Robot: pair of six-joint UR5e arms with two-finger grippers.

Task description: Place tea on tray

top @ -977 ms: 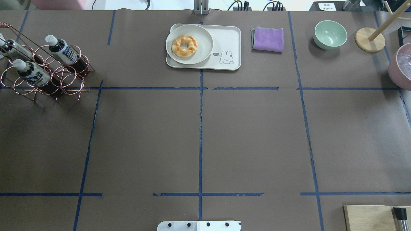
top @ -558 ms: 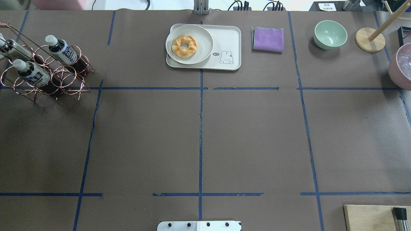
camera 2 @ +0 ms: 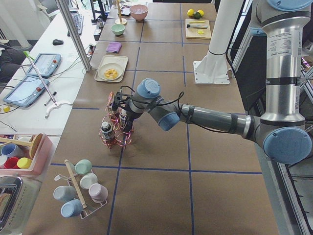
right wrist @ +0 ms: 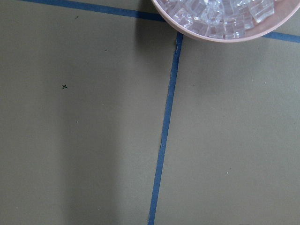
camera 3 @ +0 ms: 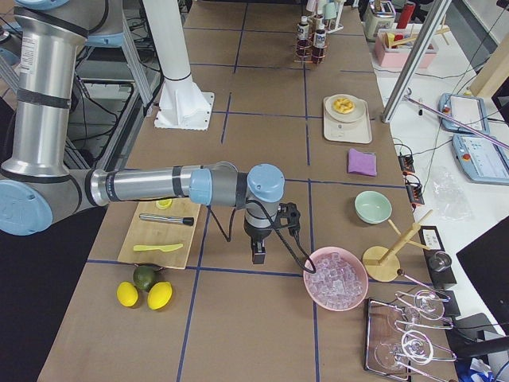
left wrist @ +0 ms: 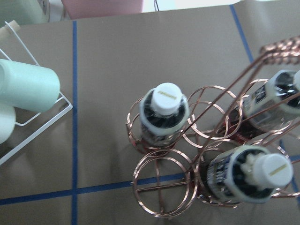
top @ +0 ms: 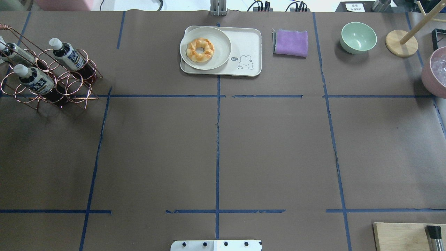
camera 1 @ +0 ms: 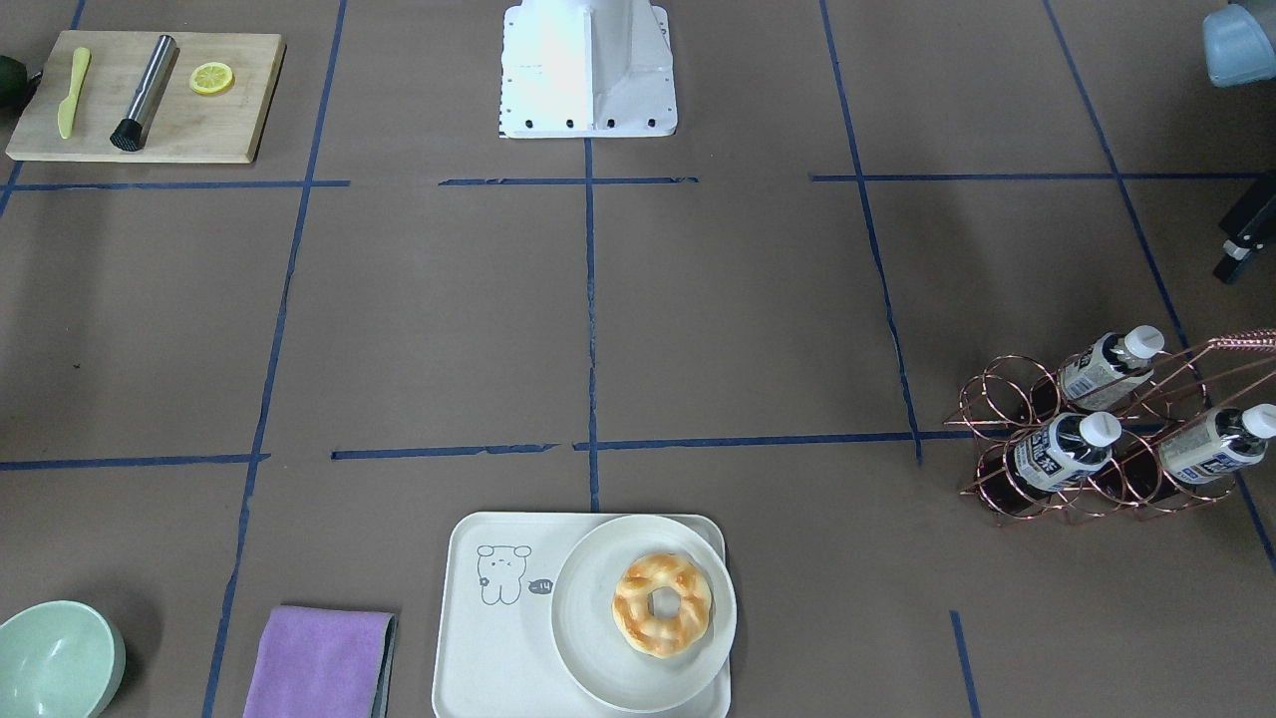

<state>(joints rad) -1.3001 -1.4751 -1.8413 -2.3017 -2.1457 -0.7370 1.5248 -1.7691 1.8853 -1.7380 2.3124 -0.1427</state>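
Left gripper (camera 2: 120,108) hangs over wire rack (top: 52,75); whether fingers are spread or closed cannot be told. Tea (left wrist: 165,110) stands upright in rack ring, directly below wrist camera. Two more bottles (left wrist: 253,176) in neighbouring rings. Tray (top: 247,42) well apart from rack, at table's far edge; holds plate (top: 217,57) with doughnut (top: 200,50). Right gripper (camera 3: 258,255) near pink bowl (camera 3: 308,274) of ice (camera 3: 336,280); its grip state likewise cannot be told.
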